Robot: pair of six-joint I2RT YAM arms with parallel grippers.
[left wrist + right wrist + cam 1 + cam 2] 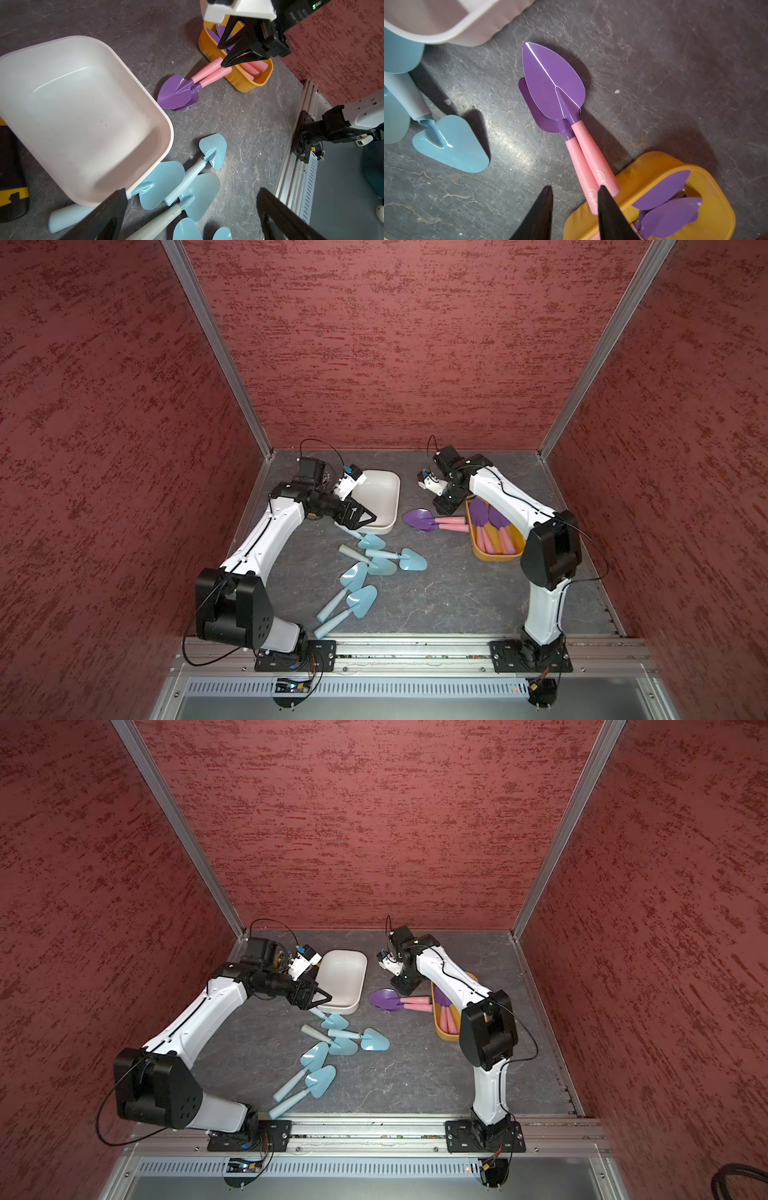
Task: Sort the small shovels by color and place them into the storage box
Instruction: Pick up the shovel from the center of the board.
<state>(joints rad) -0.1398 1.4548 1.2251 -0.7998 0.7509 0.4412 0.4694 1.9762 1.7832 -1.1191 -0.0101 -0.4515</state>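
Small shovels in light blue (376,568) are scattered mid-frame on the tabletop (457,601), below the empty white box (390,506). Two purple shovels (419,519) are stacked right of centre, their pink handles (591,166) ending at the yellow box (496,558), where more purple ones are already laid. The left gripper (192,188) is held empty, jaws spread wide. The right gripper (575,186) is seen with jaws a narrow gap apart over the handle ends, nothing clamped. Both round handles could be caught together, or one squeezed out sideways; the yellow box could be nudged by a jaw
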